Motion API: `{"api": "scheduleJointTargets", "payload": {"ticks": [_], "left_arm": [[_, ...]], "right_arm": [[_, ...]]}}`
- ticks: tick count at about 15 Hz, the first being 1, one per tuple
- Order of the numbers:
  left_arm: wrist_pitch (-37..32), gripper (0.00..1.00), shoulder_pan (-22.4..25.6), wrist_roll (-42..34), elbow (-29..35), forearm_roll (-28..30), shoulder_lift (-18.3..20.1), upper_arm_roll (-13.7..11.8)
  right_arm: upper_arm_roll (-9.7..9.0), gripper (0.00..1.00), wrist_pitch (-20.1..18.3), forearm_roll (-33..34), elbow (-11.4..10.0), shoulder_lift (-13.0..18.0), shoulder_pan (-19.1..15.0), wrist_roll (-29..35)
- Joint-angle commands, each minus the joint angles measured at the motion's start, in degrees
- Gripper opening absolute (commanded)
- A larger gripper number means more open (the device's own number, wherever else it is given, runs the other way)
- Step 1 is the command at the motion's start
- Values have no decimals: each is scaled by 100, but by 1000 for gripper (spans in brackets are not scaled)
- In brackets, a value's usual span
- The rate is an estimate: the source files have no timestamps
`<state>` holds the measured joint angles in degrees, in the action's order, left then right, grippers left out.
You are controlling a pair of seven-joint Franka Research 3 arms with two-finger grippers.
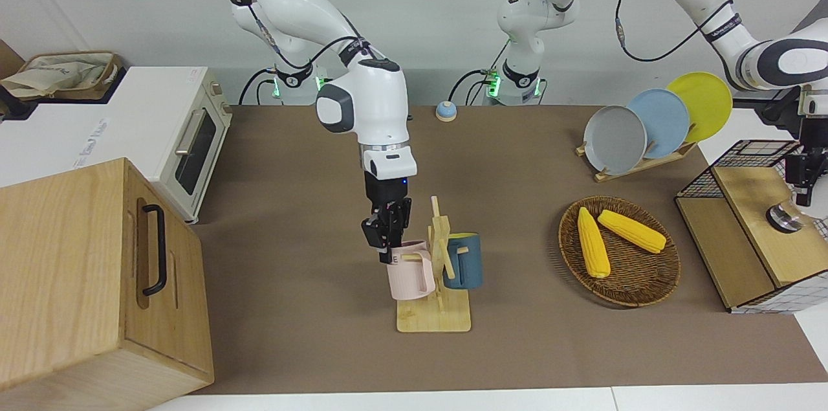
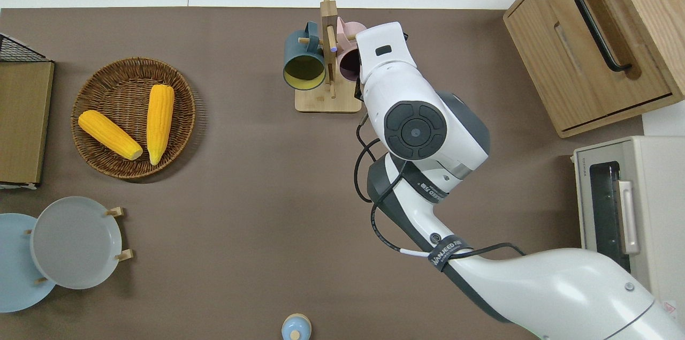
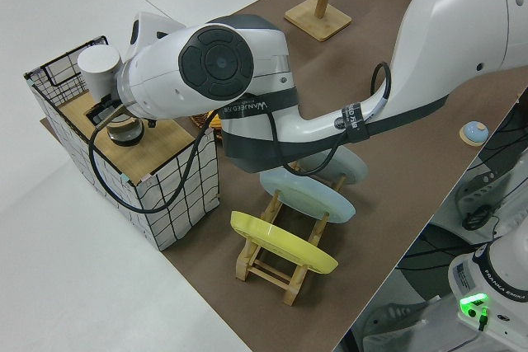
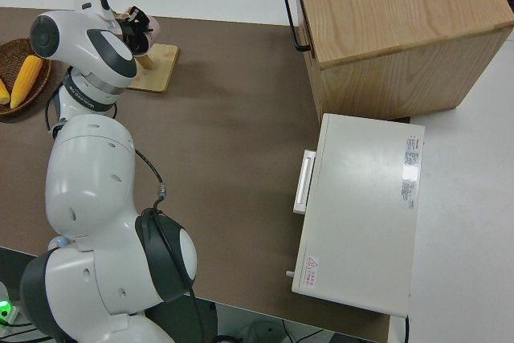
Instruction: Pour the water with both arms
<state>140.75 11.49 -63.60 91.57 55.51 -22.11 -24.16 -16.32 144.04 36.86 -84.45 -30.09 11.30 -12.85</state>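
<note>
From across the table, in the middle of the frame, the right arm's black two-finger gripper (image 1: 388, 244) sits down on the rim of the pale pink ceramic mug (image 1: 409, 270), which hangs on the small wooden peg rack (image 1: 435, 281) beside a dark teal mug with a yellow inside (image 1: 464, 260). Its fingers are still part open at the pink mug's wall, so I judge the step to be fetching a cup off the rack; the next move calls for lifting it clear of its peg without tipping the rack. At the right edge, the left arm's black gripper (image 1: 804, 168) is by a white object (image 1: 783, 217) with a clear, silver-based end at the wire-and-wood crate (image 1: 750, 230); whether its fingers are apart I cannot tell.

From straight above, the white wrist covers the right gripper; the pink mug (image 2: 349, 63) peeks out at top centre.

From the left end, the crate (image 3: 132, 162) and white object (image 3: 124, 127) sit at mid-left.

From beside the right arm, the right gripper (image 4: 141, 26) is at the upper left, over the rack (image 4: 152, 67).
</note>
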Motion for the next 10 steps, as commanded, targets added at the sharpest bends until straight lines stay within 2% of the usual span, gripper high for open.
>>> {"api": "scheduleJointTargets", "payload": {"ticks": [1, 2, 10], "left_arm": [[58, 0, -15, -65, -149, 153, -136, -27], [58, 0, -15, -73, -149, 153, -136, -27], [58, 0, -15, -29, -237, 144, -127, -27]], "right_arm": [[41, 189, 107, 103, 105, -85, 48, 63], [41, 159, 107, 103, 96, -85, 48, 63], [41, 127, 107, 103, 105, -85, 39, 81]]}}
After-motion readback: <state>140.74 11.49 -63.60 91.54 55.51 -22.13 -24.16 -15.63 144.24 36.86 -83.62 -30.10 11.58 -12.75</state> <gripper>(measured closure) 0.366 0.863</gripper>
